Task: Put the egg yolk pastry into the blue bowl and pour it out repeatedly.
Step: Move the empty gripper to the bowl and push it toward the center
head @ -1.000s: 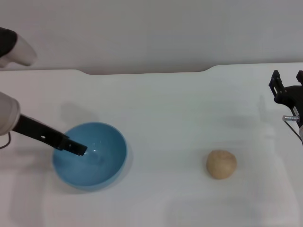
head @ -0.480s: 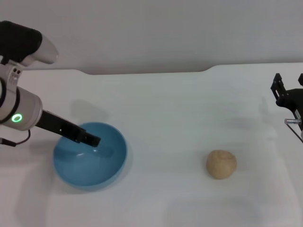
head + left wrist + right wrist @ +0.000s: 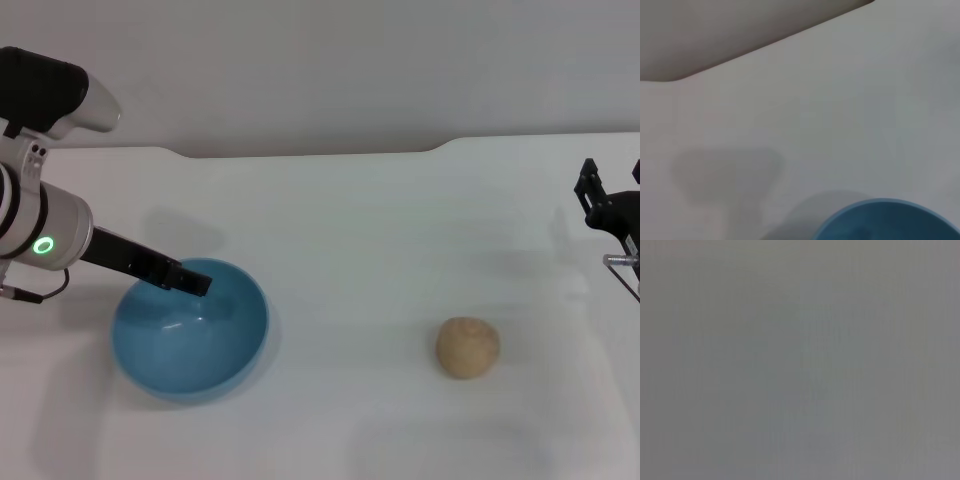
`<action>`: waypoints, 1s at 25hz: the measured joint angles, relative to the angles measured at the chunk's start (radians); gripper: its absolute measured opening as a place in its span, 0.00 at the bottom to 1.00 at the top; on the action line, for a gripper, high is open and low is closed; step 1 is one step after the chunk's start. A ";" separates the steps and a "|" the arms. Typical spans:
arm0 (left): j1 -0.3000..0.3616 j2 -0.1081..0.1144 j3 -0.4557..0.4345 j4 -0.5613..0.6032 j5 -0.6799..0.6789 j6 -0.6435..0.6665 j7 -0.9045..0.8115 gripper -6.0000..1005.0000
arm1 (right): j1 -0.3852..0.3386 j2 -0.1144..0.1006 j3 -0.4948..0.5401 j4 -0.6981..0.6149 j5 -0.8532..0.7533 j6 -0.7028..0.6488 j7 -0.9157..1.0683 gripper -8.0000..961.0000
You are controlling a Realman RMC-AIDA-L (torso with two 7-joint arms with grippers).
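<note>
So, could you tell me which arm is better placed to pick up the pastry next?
Right, probably. The pastry lies on the robot's right, nearer the right end effector; the left end effector is over the bowl, far across.

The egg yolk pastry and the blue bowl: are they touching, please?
Apart. The head view shows the egg yolk pastry well right of the blue bowl, bare table between.
</note>
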 joint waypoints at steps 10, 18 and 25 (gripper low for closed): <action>-0.002 0.007 -0.012 -0.049 0.016 -0.050 0.012 0.80 | -0.003 0.000 0.000 0.000 -0.002 -0.004 0.000 0.63; -0.001 0.011 -0.014 -0.051 0.062 -0.040 0.016 0.80 | -0.008 0.000 0.000 0.001 -0.002 -0.006 0.000 0.63; -0.002 0.011 -0.015 -0.062 0.077 -0.005 0.034 0.80 | -0.009 0.000 0.000 0.003 -0.003 -0.007 0.000 0.63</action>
